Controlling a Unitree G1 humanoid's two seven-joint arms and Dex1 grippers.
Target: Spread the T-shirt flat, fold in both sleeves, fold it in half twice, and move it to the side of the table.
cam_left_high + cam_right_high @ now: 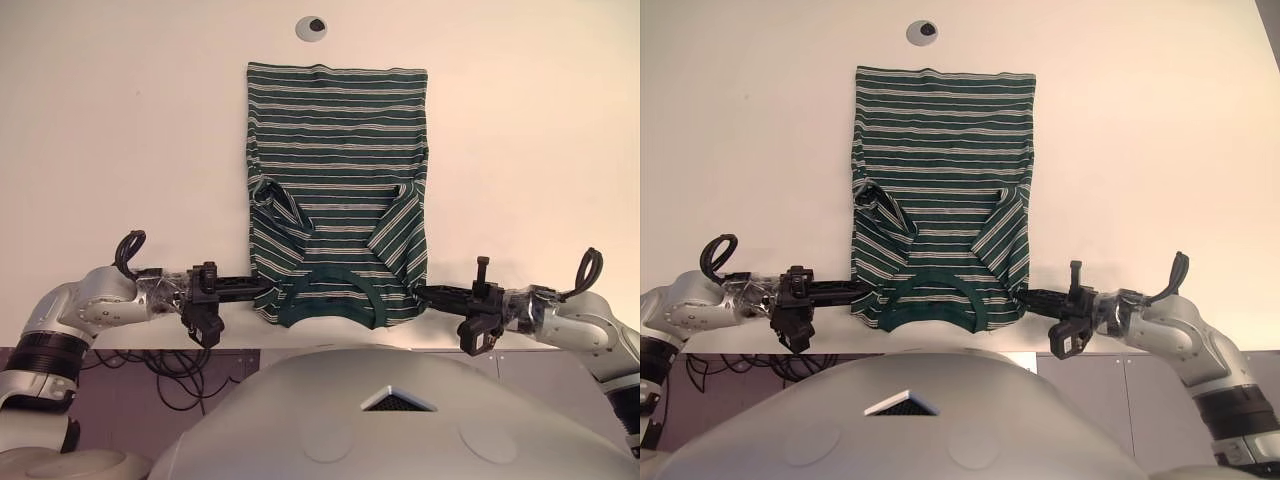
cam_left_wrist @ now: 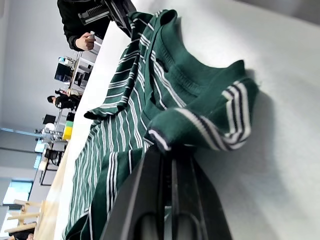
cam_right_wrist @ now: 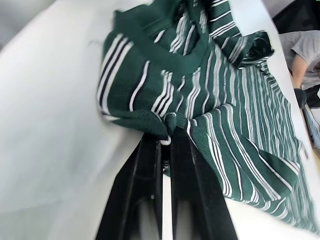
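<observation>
Green striped T-shirt (image 1: 338, 150) lies flat on the white table (image 1: 120, 130), sleeves folded in. Left pincer (image 1: 262, 287) is clamped on its near left shoulder, right pincer (image 1: 420, 294) on its near right. Round cable port (image 1: 312, 28) sits just beyond its hem.

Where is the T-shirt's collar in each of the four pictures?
Left eye view: collar at the T-shirt's near edge, between left gripper and right gripper.
Right eye view: same place, low centre.
Left wrist view: plain green band just past the left gripper.
Right wrist view: green band just past the right gripper.
Shared landmark: the pinched shoulder corners flanking it.
</observation>
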